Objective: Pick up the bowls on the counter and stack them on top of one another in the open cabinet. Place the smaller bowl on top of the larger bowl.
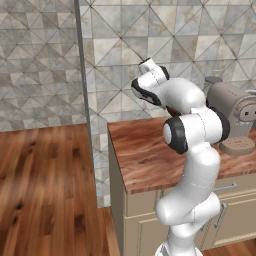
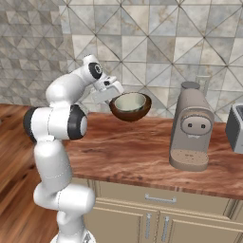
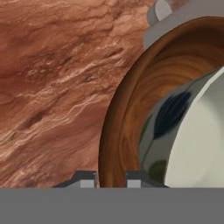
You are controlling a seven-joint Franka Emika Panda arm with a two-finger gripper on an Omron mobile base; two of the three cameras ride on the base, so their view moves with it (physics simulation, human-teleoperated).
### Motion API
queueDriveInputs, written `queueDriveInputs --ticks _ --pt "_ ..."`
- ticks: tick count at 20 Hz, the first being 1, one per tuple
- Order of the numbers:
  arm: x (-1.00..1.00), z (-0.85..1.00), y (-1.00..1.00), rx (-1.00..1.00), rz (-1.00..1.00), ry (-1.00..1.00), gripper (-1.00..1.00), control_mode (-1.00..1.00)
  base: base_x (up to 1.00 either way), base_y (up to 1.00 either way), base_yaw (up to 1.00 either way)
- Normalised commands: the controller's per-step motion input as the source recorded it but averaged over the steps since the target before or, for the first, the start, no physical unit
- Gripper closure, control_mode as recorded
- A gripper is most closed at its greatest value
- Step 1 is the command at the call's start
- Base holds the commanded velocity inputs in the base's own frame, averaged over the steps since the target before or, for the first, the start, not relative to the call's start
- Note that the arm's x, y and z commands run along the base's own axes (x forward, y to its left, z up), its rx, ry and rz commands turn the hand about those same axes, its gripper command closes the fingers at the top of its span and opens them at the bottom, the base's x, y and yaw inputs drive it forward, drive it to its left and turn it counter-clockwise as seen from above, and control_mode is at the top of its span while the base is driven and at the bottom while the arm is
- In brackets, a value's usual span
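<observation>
At centre frame in the right base view, the hand [image 2: 113, 97] was clamped on the rim of the larger bowl [image 2: 136, 113], raised above the counter [image 2: 123, 152]; the smaller bowl [image 2: 129, 101] sat nested inside it. Right of them stood a coffee machine [image 2: 191, 128].

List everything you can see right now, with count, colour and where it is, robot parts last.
larger bowl: one, dark reddish-brown, held in the air above the counter
smaller bowl: one, pale whitish-grey, nested inside the larger bowl
counter: one, reddish-brown wood grain, over beige drawers and doors
coffee machine: one, grey-brown, standing on the counter
toaster: one, grey, at the counter's right edge, partly cut off
tool: one, dark tips, clamped on the larger bowl's rim
</observation>
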Motion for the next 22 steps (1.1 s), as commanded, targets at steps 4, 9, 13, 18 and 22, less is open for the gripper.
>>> queueDriveInputs --ticks 4,9,13,18,22 --pt "-0.46 0.47 0.08 0.00 0.04 0.03 1.00 -1.00 0.00 0.00 0.00" --pt "-0.47 0.39 0.08 0.00 0.03 0.04 1.00 -1.00 0.00 0.00 0.00" --pt "-0.55 0.27 0.11 0.00 0.03 0.06 1.00 -1.00 0.00 0.00 0.00" --pt "-0.57 0.23 0.14 0.00 0.05 0.07 1.00 -1.00 0.00 0.00 0.00" --pt "-0.50 0.27 0.16 0.00 0.08 0.07 1.00 -1.00 0.00 0.00 0.00"
